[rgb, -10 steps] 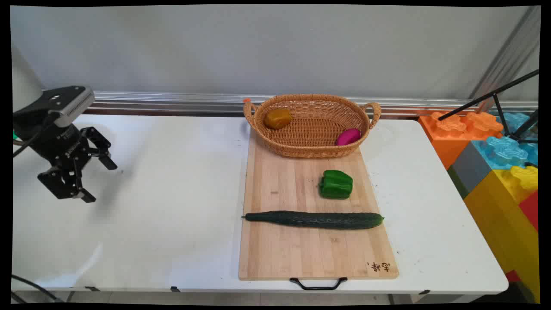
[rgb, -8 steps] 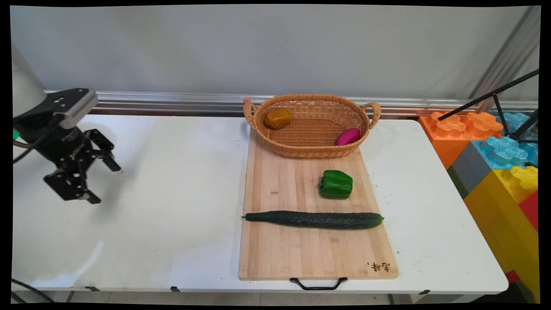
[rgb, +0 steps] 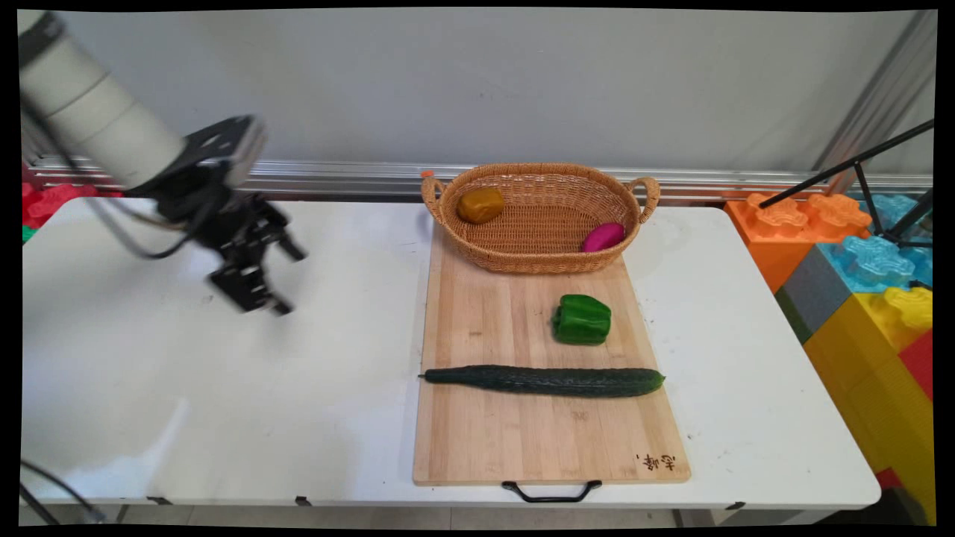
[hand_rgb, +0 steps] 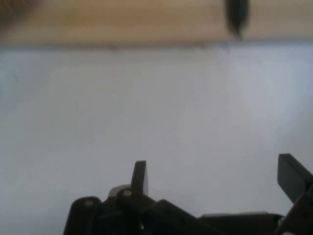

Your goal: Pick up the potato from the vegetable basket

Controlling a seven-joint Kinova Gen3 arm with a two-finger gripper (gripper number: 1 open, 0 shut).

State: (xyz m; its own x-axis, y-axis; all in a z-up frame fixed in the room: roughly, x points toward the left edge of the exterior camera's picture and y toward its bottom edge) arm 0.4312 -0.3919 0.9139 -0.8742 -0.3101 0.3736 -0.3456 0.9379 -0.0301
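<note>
My black gripper point(rgb: 287, 280) hangs open and empty above the bare white table point(rgb: 224, 388), left of the wooden cutting board point(rgb: 515, 440). In the hand view the gripper point(hand_rgb: 215, 174) shows its two fingers wide apart over white table, with the board's edge point(hand_rgb: 122, 22) and the cucumber's tip point(hand_rgb: 238, 17) at the top. On the board lie a long dark cucumber point(rgb: 545, 380) and a green bell pepper point(rgb: 583, 319). A wicker basket point(rgb: 541, 257) at the board's far end holds a brown-orange item point(rgb: 481, 204) and a magenta one point(rgb: 603, 236).
Large coloured toy blocks point(rgb: 858, 253) stand off the table's right end, with a black tripod leg point(rgb: 843, 168) over them. A metal rail point(rgb: 336, 175) runs along the wall behind the table. The board's black handle point(rgb: 551, 492) juts over the near edge.
The arm has swung right across the table, carrying the open gripper from the far left toward the cutting board. Nothing on the board or in the basket moved.
</note>
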